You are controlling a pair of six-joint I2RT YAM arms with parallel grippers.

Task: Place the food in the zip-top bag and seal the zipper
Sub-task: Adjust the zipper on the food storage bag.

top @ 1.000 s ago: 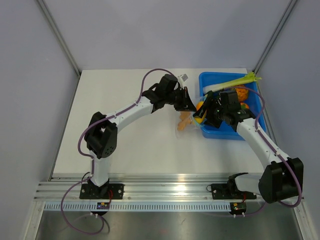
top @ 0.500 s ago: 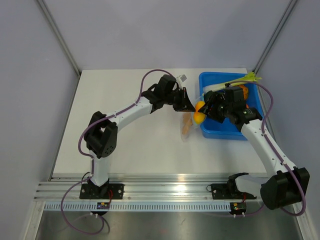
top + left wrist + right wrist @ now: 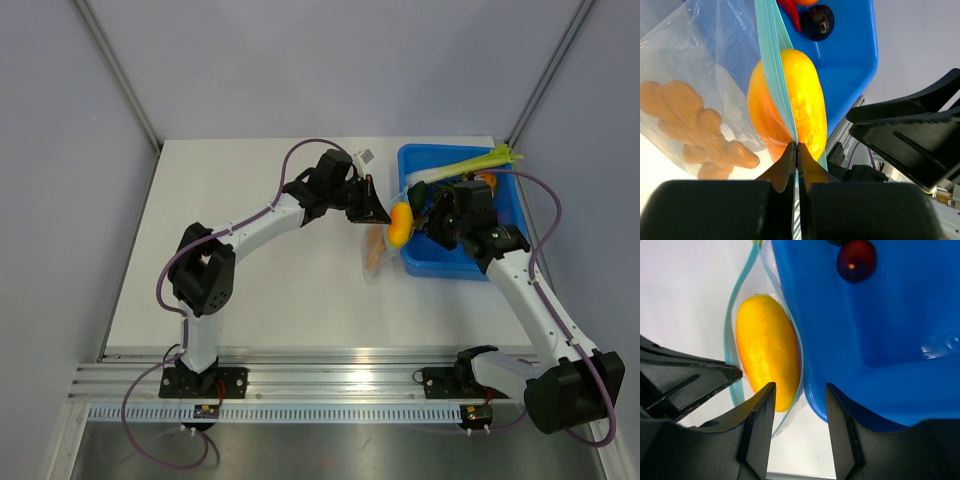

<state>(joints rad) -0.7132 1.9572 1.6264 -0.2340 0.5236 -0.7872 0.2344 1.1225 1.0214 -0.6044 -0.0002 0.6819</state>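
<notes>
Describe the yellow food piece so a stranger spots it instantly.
Find the blue tray on the right. Against its left wall, the teal-edged mouth of the clear bag rings a smooth yellow oblong; its bagmate, the orange cluster, is lumpy.

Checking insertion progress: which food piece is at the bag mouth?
The yellow oblong piece, framed by the zipper. The lumpy orange cluster lies deeper in the bag; the red chili piece lies in the blue tray.
</notes>
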